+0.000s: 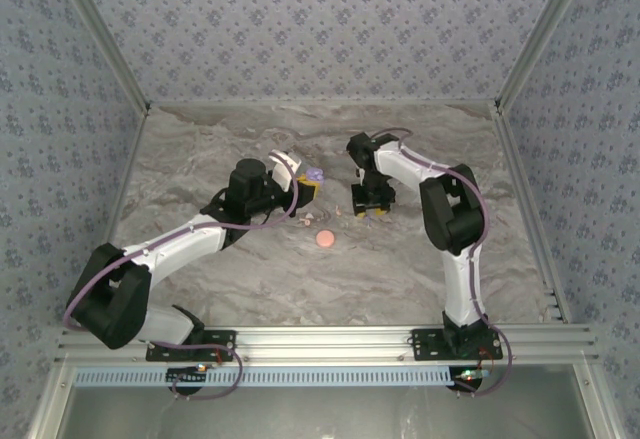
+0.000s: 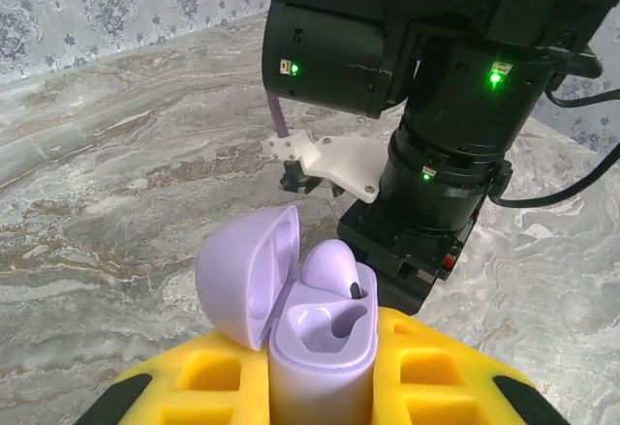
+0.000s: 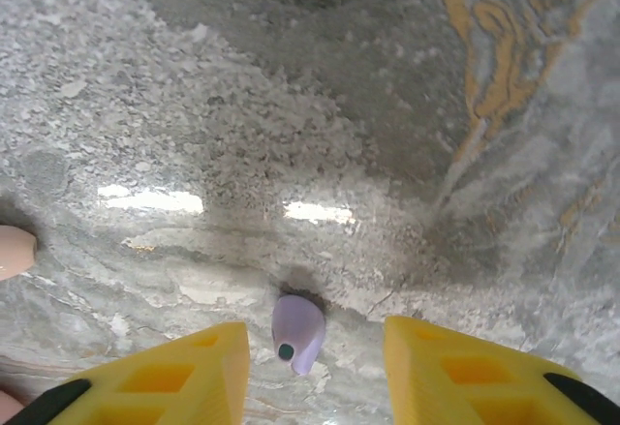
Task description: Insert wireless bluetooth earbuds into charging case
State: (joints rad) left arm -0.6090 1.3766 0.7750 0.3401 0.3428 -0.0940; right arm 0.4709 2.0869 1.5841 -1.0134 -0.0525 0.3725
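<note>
My right tool [image 3: 315, 340] hangs with jaws apart around the lilac earbud [image 3: 297, 331] on the tabletop [image 3: 291, 106], the earbud's long axis crosswise to my closing line, while my left tool [image 2: 320, 381] clamps the open charging case [image 2: 325, 343].

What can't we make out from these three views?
- Left wrist: the lilac case's lower body is hidden between the left gripper's yellow fingers and cut off by the bottom edge.
- Right wrist: the pinkish piece is cut off by the left edge, so its shape is unclear.
- Top view: the pink round case is too small to tell whether it is open or closed. The right gripper covers the table beneath it.
</note>
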